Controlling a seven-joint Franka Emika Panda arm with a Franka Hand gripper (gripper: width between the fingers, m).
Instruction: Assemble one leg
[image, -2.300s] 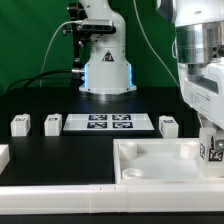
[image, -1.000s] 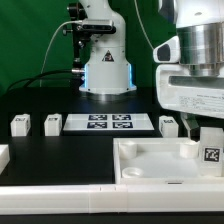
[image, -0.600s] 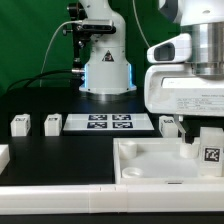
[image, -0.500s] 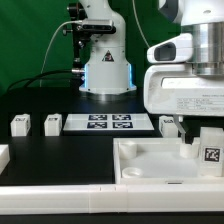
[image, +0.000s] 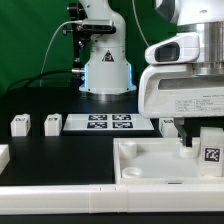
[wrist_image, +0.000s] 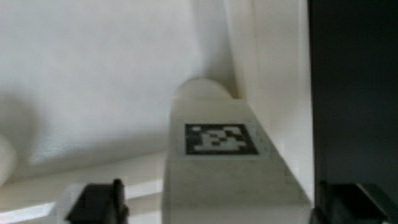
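A leg (image: 210, 150), a small white block with a square tag, stands upright in the large white tray-like part (image: 150, 178), in its corner at the exterior view's right. My gripper (image: 199, 136) is down around this leg, jaws open. In the wrist view the leg (wrist_image: 219, 140) lies between my two dark fingertips (wrist_image: 98, 202), with a gap on each side, so nothing is held. The tray's white floor and wall (wrist_image: 80, 80) fill much of the rest of that view.
Three more loose legs stand on the black table: two at the exterior view's left (image: 20, 124) (image: 52, 123) and one (image: 168, 124) beside the marker board (image: 110, 122). The robot base (image: 105, 60) stands behind. A white part's edge (image: 3, 155) shows at the far left.
My gripper was low around the leg in the tray corner; its jaws have opened wider. The leg stays standing in the corner. The hand has not shifted sideways.
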